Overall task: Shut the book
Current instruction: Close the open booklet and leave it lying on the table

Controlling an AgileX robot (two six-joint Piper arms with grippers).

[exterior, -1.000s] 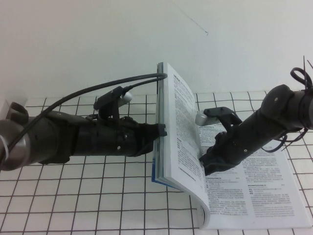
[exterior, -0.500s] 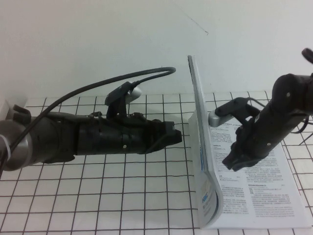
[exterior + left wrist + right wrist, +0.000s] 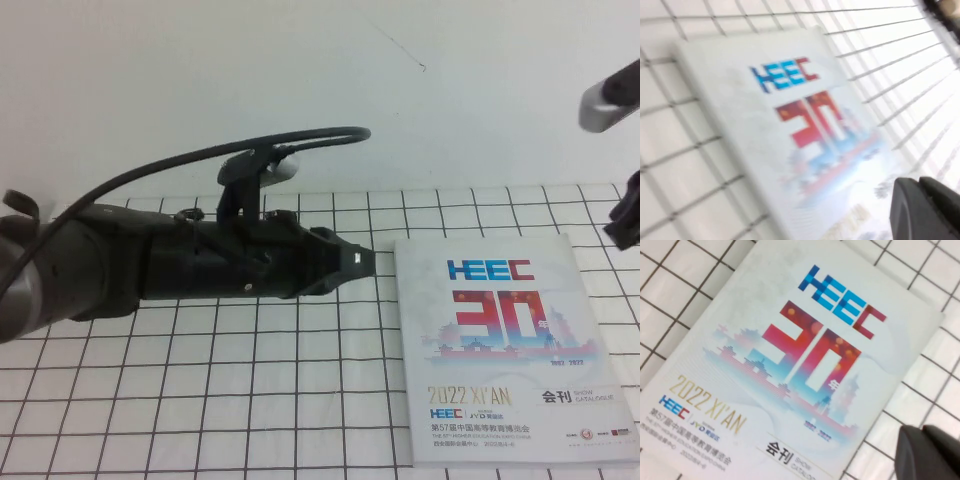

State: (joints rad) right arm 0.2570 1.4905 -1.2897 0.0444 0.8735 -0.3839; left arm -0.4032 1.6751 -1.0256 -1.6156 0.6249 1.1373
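as seen from above, the book (image 3: 505, 345) lies closed, cover up, on the gridded table (image 3: 250, 400); my left gripper (image 3: 358, 262) is near its left edge, pinched narrow; my right gripper (image 3: 625, 215) hangs beyond its far right corner; my left wrist shows the cover, blurred; my right wrist shows fingertips (image 3: 930, 452) seemingly pressed together.

High camera looks down from robot's side; both wrist cameras, seemingly close, share the book (image 3: 510, 350).
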